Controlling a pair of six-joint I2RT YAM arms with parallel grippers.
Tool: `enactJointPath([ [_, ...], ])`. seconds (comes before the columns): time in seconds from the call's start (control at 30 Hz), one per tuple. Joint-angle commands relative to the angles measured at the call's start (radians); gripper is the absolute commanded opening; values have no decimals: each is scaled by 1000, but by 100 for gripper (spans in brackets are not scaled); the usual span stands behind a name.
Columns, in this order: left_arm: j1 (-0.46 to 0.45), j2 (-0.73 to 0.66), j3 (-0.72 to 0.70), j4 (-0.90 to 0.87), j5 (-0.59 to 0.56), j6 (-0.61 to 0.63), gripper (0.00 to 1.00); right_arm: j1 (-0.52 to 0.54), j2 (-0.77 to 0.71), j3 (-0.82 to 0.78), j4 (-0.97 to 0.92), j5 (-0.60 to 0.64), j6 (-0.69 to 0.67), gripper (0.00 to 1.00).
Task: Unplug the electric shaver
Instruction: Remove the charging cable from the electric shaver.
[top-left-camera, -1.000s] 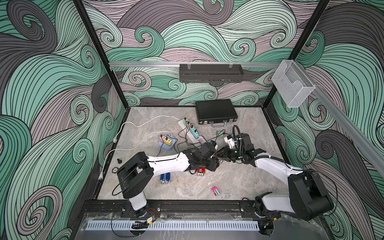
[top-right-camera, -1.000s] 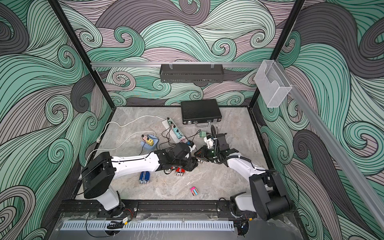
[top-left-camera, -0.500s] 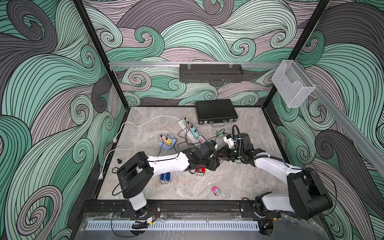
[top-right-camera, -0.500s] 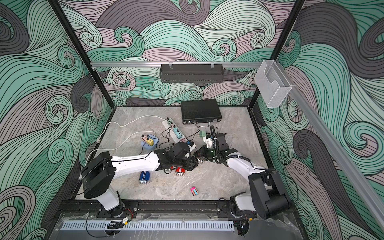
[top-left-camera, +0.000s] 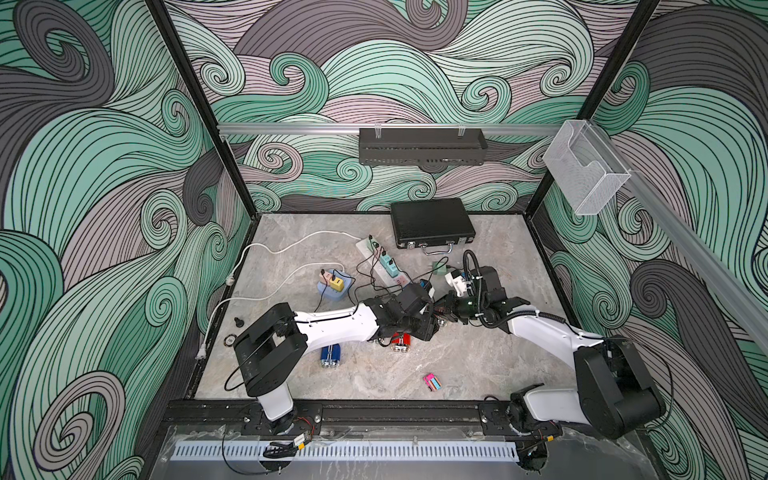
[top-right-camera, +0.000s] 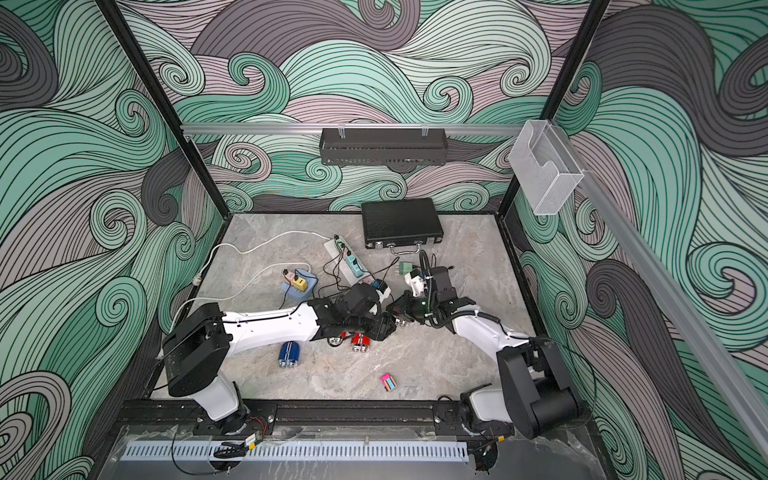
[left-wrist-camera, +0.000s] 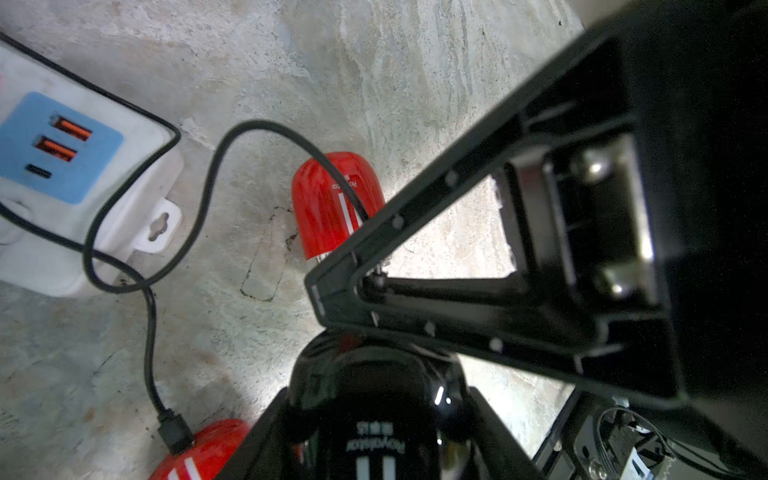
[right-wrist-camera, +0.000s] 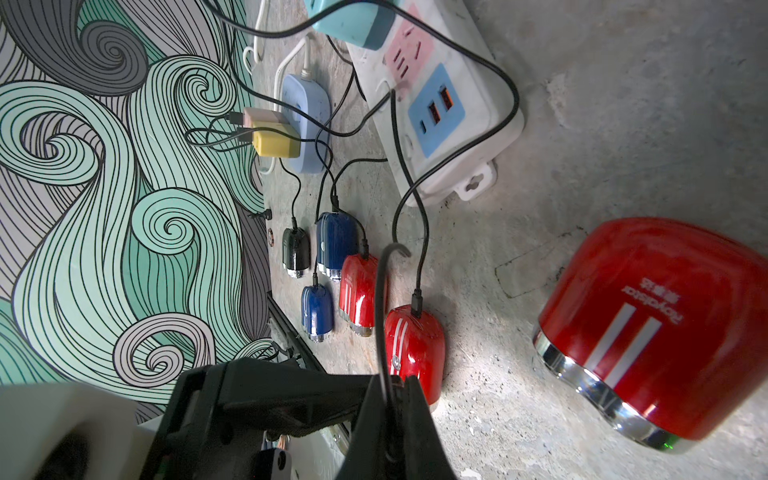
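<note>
A black electric shaver (left-wrist-camera: 374, 407) sits between the fingers of my left gripper (left-wrist-camera: 374, 419), which is shut on it. My right gripper (right-wrist-camera: 392, 399) meets the shaver's rounded end and is shut on a thin black cable (right-wrist-camera: 380, 307) that arcs away towards the power strip (right-wrist-camera: 449, 104). The plug itself is hidden behind the fingers. In a top view the left gripper (top-left-camera: 430, 326) and the right gripper (top-left-camera: 442, 308) stand tip to tip at mid-table, and the black shaver is hidden under them.
Several other shavers lie around: a loose red shaver (right-wrist-camera: 648, 332), a corded red shaver (right-wrist-camera: 415, 345), a blue shaver (top-left-camera: 330, 355). Cables tangle between the white strip (top-left-camera: 380, 262) and a blue socket hub (top-left-camera: 332, 289). A black case (top-left-camera: 432, 222) lies behind, a pink item (top-left-camera: 432, 381) in front.
The right gripper's jaws have closed onto the cable. Both arms have stayed almost where they were, and the left grip is unchanged.
</note>
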Motion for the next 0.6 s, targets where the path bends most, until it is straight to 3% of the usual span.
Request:
enactJointPath([
  [0.0, 11, 2, 32, 13, 1, -8, 24, 9, -13, 30, -26, -5, -10, 7],
  [0.57, 8, -5, 22, -20, -24, -18, 24, -40, 30, 127, -67, 9, -29, 6],
])
